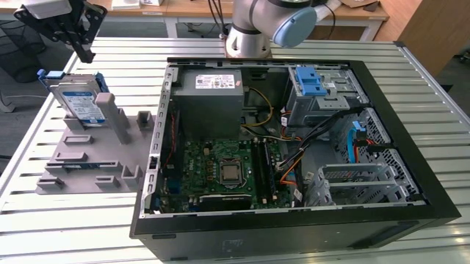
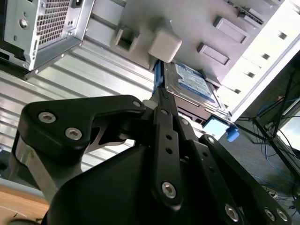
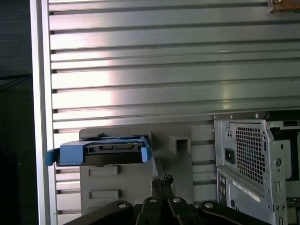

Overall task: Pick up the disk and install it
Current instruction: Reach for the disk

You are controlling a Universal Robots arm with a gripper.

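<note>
One black gripper (image 1: 85,54), closed and empty, hovered above the upright silver blue-framed disk (image 1: 79,103); approach step, grasping required opening first

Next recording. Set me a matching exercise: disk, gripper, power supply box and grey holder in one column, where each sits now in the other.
Things:
1. disk
2. gripper
3. power supply box
4. grey holder

Places:
A. inside the open computer case
B. flat on the slatted table, beside the case
C. standing on edge in a slot
D. in the air, holding nothing

Pairs: 1-C, 2-D, 3-A, 4-B
</note>
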